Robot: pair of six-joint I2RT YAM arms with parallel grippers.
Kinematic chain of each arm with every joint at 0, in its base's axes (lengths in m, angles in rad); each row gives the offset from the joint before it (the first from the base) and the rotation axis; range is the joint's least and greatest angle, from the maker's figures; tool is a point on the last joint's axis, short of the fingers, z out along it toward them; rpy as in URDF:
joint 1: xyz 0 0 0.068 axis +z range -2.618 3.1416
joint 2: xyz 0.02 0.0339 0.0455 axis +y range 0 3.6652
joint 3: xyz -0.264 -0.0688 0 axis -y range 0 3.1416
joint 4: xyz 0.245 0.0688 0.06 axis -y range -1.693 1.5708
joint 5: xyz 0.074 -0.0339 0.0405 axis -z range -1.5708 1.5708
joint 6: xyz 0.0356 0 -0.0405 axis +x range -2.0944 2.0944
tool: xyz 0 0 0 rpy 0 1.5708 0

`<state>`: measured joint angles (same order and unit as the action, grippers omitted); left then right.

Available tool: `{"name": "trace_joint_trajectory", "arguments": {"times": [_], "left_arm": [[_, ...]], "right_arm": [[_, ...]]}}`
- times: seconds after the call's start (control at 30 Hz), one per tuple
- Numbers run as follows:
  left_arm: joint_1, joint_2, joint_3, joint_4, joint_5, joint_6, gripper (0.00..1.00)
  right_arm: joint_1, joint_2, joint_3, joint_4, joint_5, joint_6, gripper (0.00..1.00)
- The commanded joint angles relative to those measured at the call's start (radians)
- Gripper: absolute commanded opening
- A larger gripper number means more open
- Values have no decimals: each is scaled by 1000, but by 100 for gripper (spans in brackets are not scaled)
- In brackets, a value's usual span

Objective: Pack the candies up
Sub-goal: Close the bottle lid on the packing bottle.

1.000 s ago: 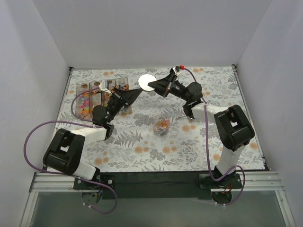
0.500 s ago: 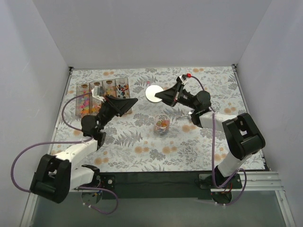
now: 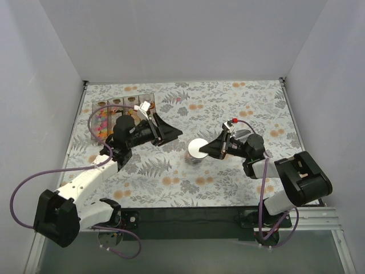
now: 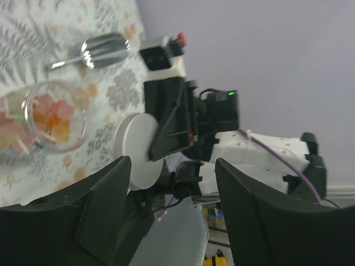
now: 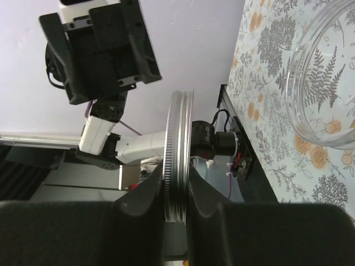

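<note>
Candies in orange, pink and yellow sat in the small clear round jar just ahead of the right gripper. More of them lay in the clear compartmented tray behind the left gripper. The right gripper pinched the round silver metal lid by its rim and held it close to the jar's open mouth but apart from it, apparently to set it down as a closure. The left gripper hung with its jaws spread and nothing between them. It faced the jar from the opposite side, likely free to steady it. The shiny metal scoop lay on the floral-clothed desk beyond the jar from the left gripper, which suggested that filling was finished.
</note>
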<state>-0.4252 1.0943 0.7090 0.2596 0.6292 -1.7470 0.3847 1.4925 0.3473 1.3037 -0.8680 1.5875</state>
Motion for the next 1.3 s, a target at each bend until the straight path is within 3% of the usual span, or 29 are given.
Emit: {"name": "trace_joint_trajectory", "arguments": {"times": [0.0, 0.33, 0.73, 0.83, 1.27], "left_arm": [[-66, 32, 6, -210, -45, 102, 61], [-98, 134, 47, -243, -111, 129, 61], [-119, 161, 44, -252, -221, 135, 61], [-121, 174, 50, -255, -238, 147, 61], [-121, 308, 85, -192, -215, 208, 56]], "right_arm": [[-1, -29, 1, 180, -43, -132, 3], [-3, 96, 150, 34, -45, -247, 4], [-3, 170, 188, -89, -2, -307, 4], [-4, 164, 208, -185, 21, -356, 4], [-6, 219, 282, -356, 14, -400, 4]]}}
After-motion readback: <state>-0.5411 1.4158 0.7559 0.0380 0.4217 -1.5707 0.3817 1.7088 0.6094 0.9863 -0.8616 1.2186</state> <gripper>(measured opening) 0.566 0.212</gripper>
